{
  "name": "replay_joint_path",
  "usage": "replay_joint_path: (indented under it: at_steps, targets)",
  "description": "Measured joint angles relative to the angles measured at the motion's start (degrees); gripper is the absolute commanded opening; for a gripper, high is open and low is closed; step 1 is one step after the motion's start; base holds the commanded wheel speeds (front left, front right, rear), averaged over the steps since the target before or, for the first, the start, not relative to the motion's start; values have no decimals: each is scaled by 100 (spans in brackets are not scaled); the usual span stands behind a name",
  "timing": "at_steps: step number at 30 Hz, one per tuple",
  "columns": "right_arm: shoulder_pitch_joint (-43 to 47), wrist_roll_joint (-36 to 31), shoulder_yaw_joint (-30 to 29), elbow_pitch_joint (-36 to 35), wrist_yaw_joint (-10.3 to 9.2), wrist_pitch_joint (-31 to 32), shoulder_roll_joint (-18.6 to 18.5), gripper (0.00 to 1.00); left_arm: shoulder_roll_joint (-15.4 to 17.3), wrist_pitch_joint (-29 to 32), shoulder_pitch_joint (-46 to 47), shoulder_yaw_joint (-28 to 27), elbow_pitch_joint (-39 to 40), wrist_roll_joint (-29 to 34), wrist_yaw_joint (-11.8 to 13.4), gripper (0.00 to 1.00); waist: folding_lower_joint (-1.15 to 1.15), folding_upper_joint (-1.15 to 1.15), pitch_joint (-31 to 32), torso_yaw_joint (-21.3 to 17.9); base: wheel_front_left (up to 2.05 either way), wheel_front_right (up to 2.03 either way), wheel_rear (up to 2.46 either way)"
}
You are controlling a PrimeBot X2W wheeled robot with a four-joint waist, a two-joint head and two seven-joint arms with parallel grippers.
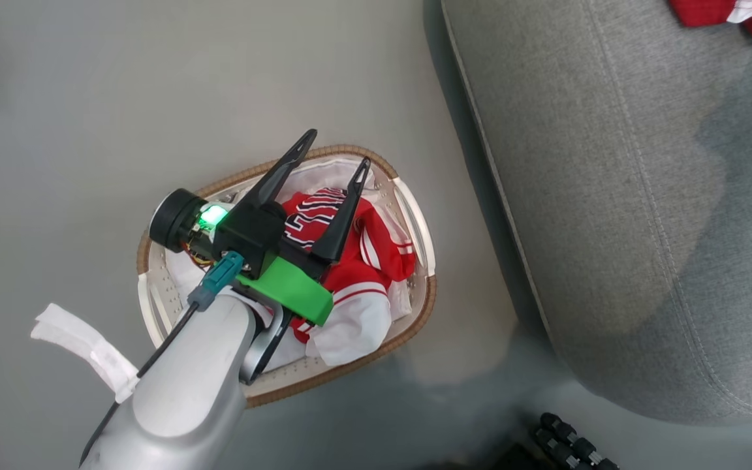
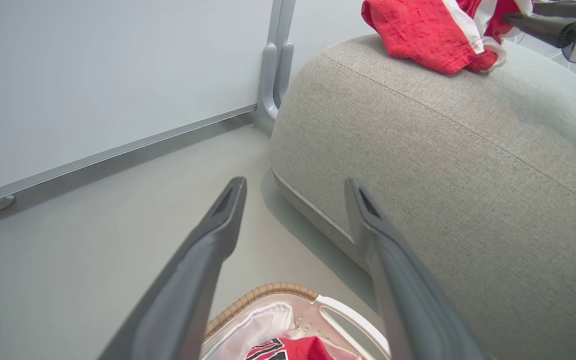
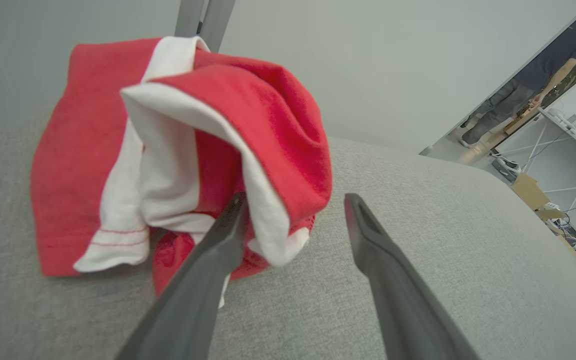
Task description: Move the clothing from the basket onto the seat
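The basket (image 1: 415,313), white with a brown woven rim, stands on the floor left of the seat (image 1: 643,196). In it lies a red jersey (image 1: 382,251) with white-and-navy lettering, on a white liner. My left gripper (image 1: 338,151) hovers over the basket, open and holding nothing; in its wrist view the left gripper (image 2: 295,187) points over the basket rim (image 2: 268,290) toward the seat (image 2: 443,165). A second red garment (image 3: 178,150) with white trim lies crumpled on the seat (image 3: 443,240). My right gripper (image 3: 295,200) stands open beside it, its left finger touching the cloth.
Grey floor (image 1: 154,98) surrounds the basket. A wall with a metal rail (image 2: 118,155) runs behind the seat. Dark wheels (image 1: 575,444) sit at the bottom edge. A person (image 3: 543,65) stands far off by shelves and boxes (image 3: 533,192).
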State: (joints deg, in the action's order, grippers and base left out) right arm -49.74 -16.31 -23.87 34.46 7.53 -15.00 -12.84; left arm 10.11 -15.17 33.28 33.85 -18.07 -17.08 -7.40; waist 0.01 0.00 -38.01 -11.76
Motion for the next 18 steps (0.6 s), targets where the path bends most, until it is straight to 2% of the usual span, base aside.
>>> replay_joint_path:
  at_steps: [8, 18]
  targets:
    - [653, -25, 81, 60, 0, 0, 148, 100, -90, 0, -377, -326, 46, -88, 0, 100, 0, 0, 623, 16, 0, 0, 0]
    - [1060, 73, 635, -167, 0, 0, 170, 100, -254, 0, -1179, -1125, 65, -182, 0, 100, -1, 0, 1683, 144, 0, 0, 0]
